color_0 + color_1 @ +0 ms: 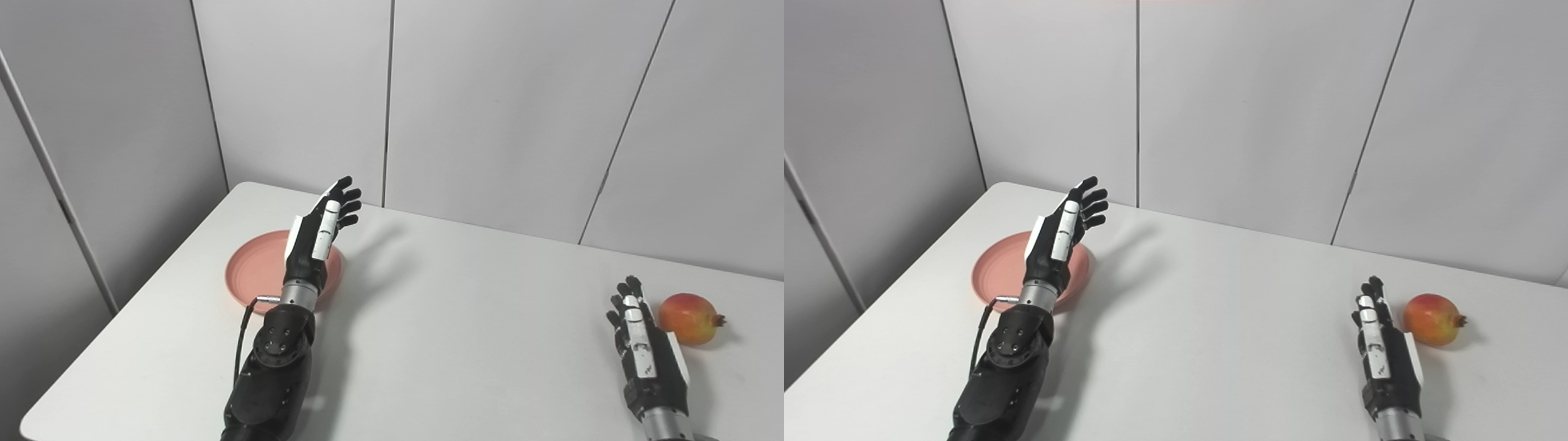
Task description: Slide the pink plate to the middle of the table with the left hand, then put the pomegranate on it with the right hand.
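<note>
Left eye view, confirmed by the right eye view: I see a white table (465, 318) set against grey wall panels (508, 104), with both arms entering from the bottom edge.

Left hand (320, 236): I read it as released. Its fingers (349, 205) are spread and extended toward the far wall, and nothing is held. The hand is raised above the table and, in both views, overlaps the right part of the pink plate (257, 269). I cannot tell whether the palm or wrist touches the plate. The forearm crosses the plate's near right rim, and a thin black cable (244, 334) loops out beside the wrist.

Pink plate: it lies flat on the table's left side, near the left edge and toward the far corner, well apart from the middle of the table. Its visible surface is bare.

Right hand (643, 343): I read it as released too. Its fingers point away from me, fairly straight and close together, and grasp nothing. The hand sits low over the table near the right side; I cannot tell whether it rests on the surface.

Pomegranate (689, 318): it rests on the table just beside the right hand, on that hand's outer right side, its small dark crown pointing right. Hand and fruit are apart, with a narrow strip of table showing between them. The pomegranate is well apart from the plate.
</note>
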